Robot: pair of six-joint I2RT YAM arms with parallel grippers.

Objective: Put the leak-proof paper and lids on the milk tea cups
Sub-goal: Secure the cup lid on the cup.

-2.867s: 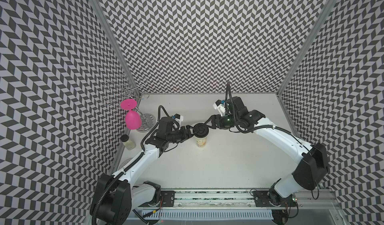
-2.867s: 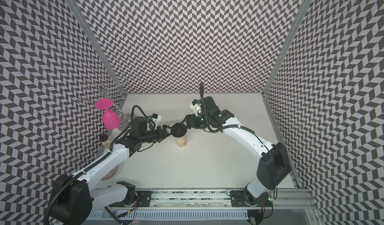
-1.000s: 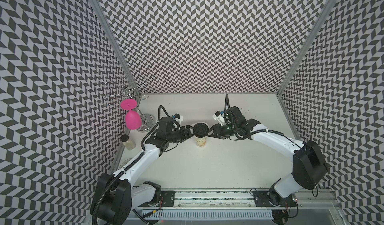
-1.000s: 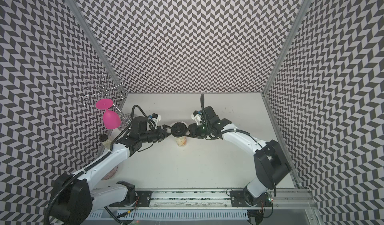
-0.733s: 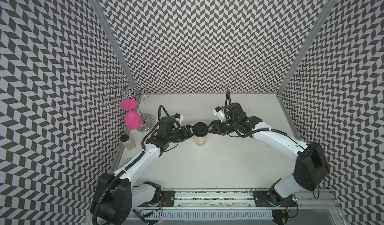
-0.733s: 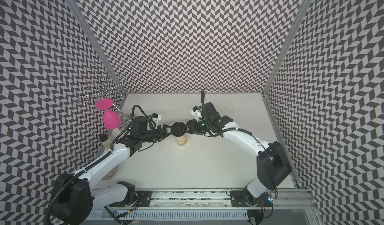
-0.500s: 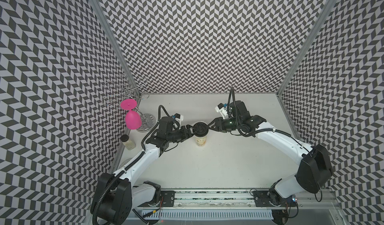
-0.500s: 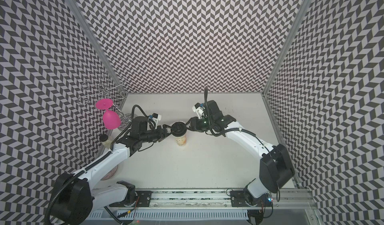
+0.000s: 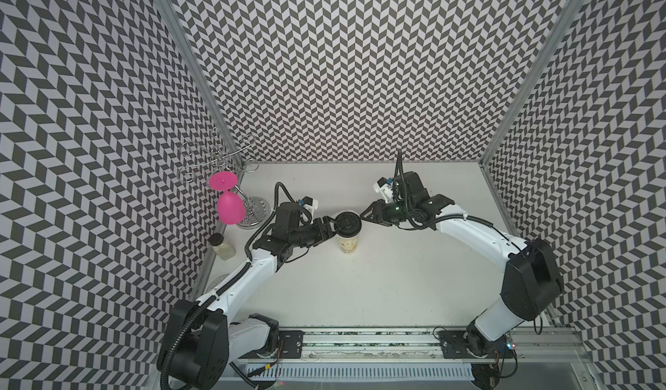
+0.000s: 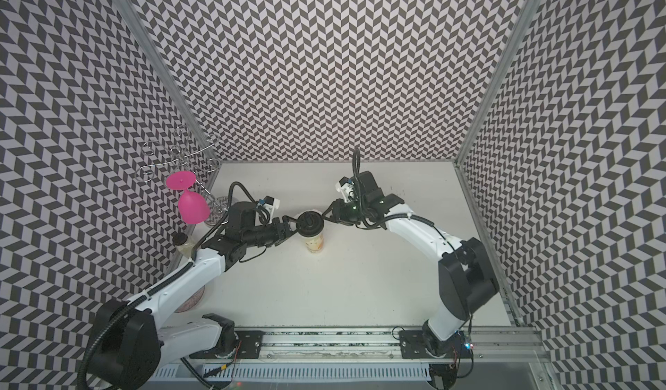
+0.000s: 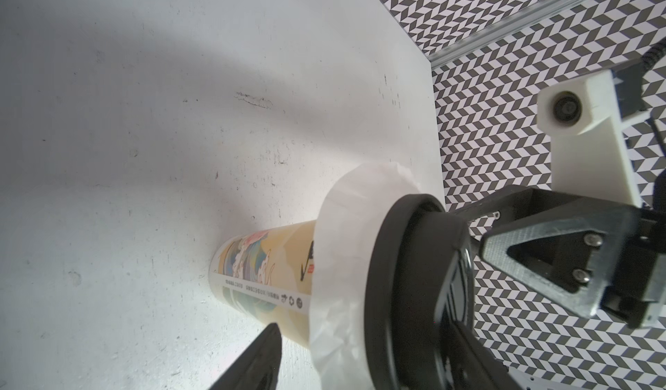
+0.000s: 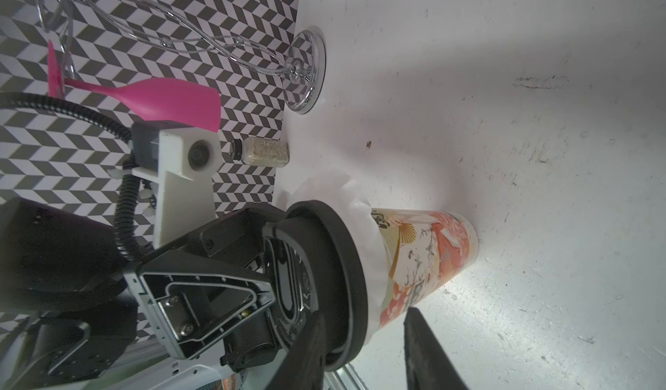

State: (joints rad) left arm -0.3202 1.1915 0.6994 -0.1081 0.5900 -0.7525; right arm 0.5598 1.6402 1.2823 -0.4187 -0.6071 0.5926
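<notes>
Right now my left gripper (image 9: 331, 225) stands part open around the left edge of the black round plastic lid (image 9: 349, 222). 1 finger lies across the lid's top, and the other finger (image 11: 252, 363) runs below the rim, beside the cup wall. My right gripper (image 9: 364, 216) meets the same lid from the opposite side. Its 2 fingers (image 12: 429, 352) stand apart with the lid's rim between them, and I cannot tell whether they pinch it or only straddle it.

Under the lid, the thin translucent whitish film sheet (image 11: 346, 226) covers the mouth of the tall cream-white paper cup (image 9: 348, 248). Its crinkled edge hangs out below the lid over the upper wall in both wrist views. The cup stands upright near the middle of the white table (image 9: 378, 280).

Farther off on my left, a small clear jar (image 9: 223, 249) with a black cap stands by the wall. Beyond it, a pink goblet (image 9: 229, 208) hangs bowl-down from a silver wire rack (image 9: 216, 154) in the back left corner.
</notes>
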